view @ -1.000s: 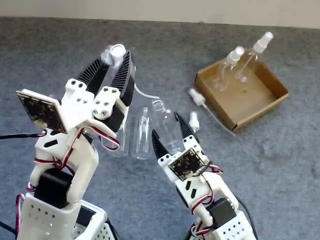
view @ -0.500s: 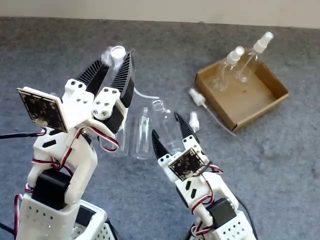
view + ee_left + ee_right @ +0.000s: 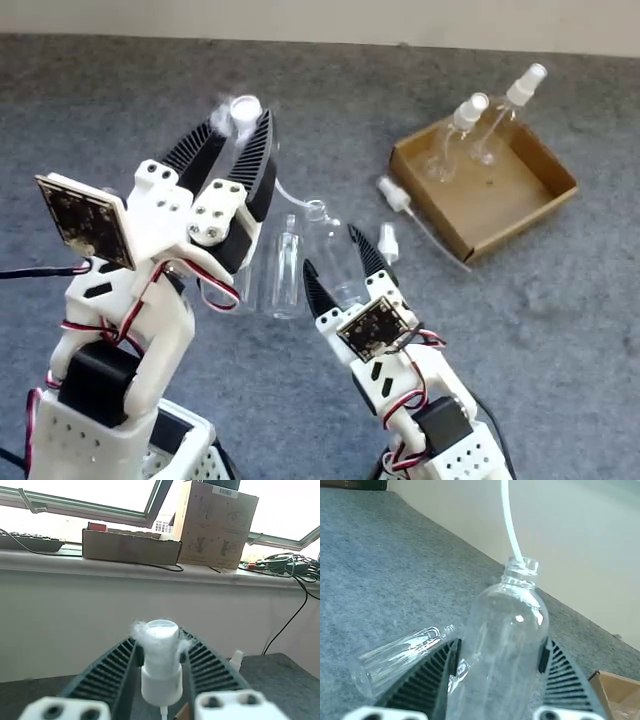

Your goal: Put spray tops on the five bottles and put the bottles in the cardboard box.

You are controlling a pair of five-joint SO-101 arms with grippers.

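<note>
My left gripper is raised and shut on a white spray top, which also sits between its fingers in the left wrist view. The top's thin tube runs down to the neck of a clear bottle. That bottle is held tilted by my right gripper, shut on its body. In the right wrist view the tube enters the bottle's mouth. A second bare bottle lies on the cloth beside it. The cardboard box at the right holds two bottles with tops.
Two loose spray tops lie between the held bottle and the box, one with a long tube and a smaller one. Another clear bottle lies partly under my left arm. Grey cloth covers the table.
My left gripper has shifted slightly right and forward with the spray top, bringing its tube nearer the held bottle's neck. The right arm has kept still.
</note>
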